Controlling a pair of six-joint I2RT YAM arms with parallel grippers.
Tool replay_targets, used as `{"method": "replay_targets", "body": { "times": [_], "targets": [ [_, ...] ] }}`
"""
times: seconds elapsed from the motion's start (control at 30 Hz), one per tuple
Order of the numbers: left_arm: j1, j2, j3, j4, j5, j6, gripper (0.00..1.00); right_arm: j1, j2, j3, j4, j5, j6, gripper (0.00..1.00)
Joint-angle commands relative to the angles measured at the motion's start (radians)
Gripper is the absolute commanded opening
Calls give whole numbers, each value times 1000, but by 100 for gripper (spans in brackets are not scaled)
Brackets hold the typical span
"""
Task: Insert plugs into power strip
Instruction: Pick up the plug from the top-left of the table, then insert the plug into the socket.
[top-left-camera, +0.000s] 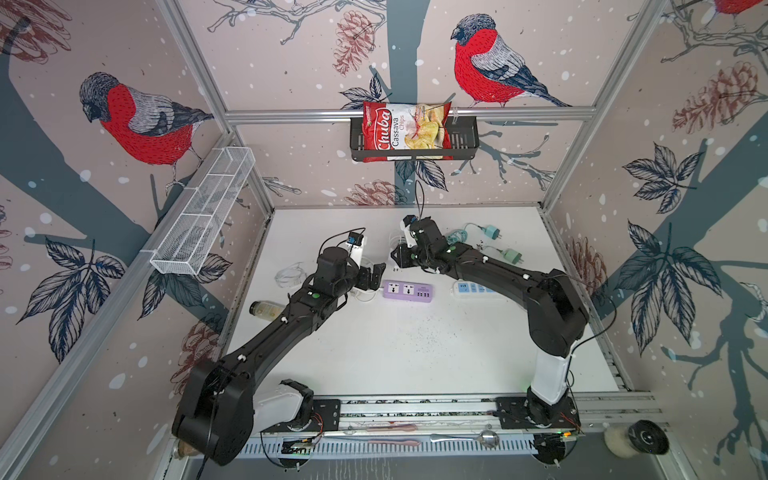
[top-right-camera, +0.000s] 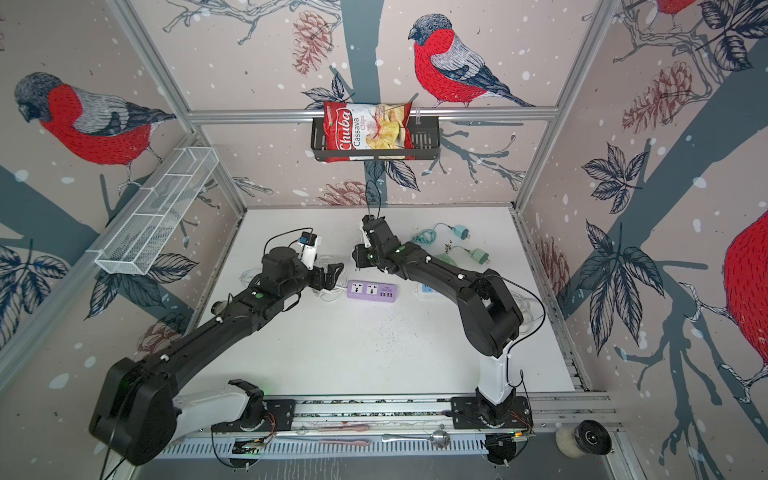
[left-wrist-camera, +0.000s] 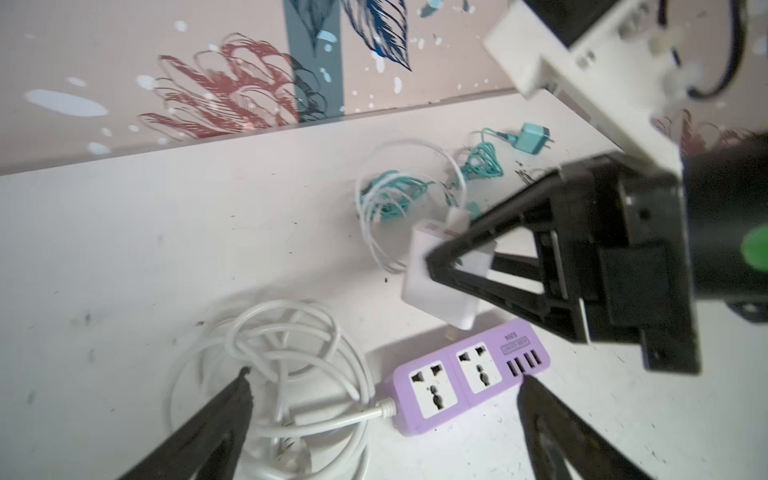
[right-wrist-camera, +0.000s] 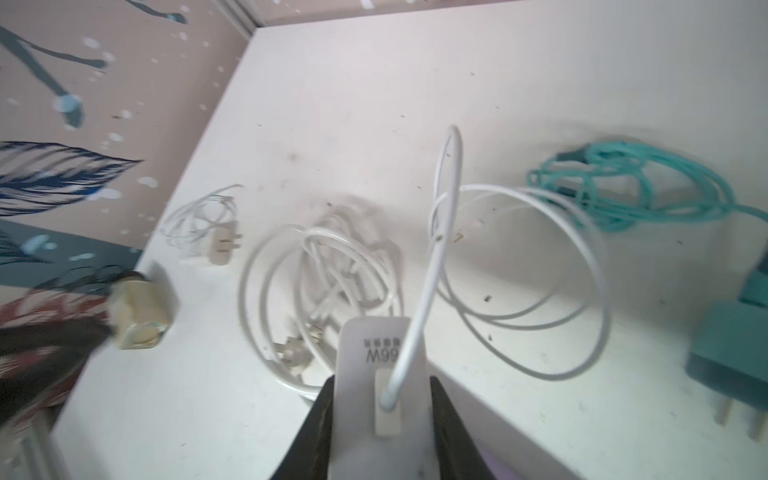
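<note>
The purple power strip (top-left-camera: 408, 290) (top-right-camera: 372, 290) (left-wrist-camera: 469, 378) lies flat mid-table with both its sockets empty. My right gripper (top-left-camera: 397, 255) (right-wrist-camera: 382, 415) is shut on a white plug (left-wrist-camera: 436, 291) (right-wrist-camera: 374, 353), which hangs just behind the strip's far edge with its white cable looping away. My left gripper (top-left-camera: 372, 276) (left-wrist-camera: 384, 378) stands open over the strip's cord end and holds nothing. A teal plug (top-left-camera: 492, 231) (left-wrist-camera: 534, 138) and a mint green plug (top-left-camera: 513, 255) lie at the back right. Another small white plug (right-wrist-camera: 222, 247) rests near the left wall.
The strip's own white cord (left-wrist-camera: 291, 374) lies coiled by the left gripper. A white-and-blue power strip (top-left-camera: 473, 286) sits under the right arm. A small bottle (top-left-camera: 264, 309) lies at the left edge. A wire basket (top-left-camera: 203, 212) and a chip bag (top-left-camera: 405, 131) hang on the walls.
</note>
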Motion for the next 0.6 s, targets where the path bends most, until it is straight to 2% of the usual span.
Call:
{"method": "replay_targets", "body": {
  "times": [0.0,0.23,0.57],
  "targets": [
    [1,-56,-28,39,-166,-56,98,23,-24,-46,40,138,35,0],
    [3,-109,-67,23,-255,-129,98,69,0,-85,60,216,91,0],
    [3,-121,-129,52,-241,-236,98,120,59,-64,80,342,161,0]
  ]
}}
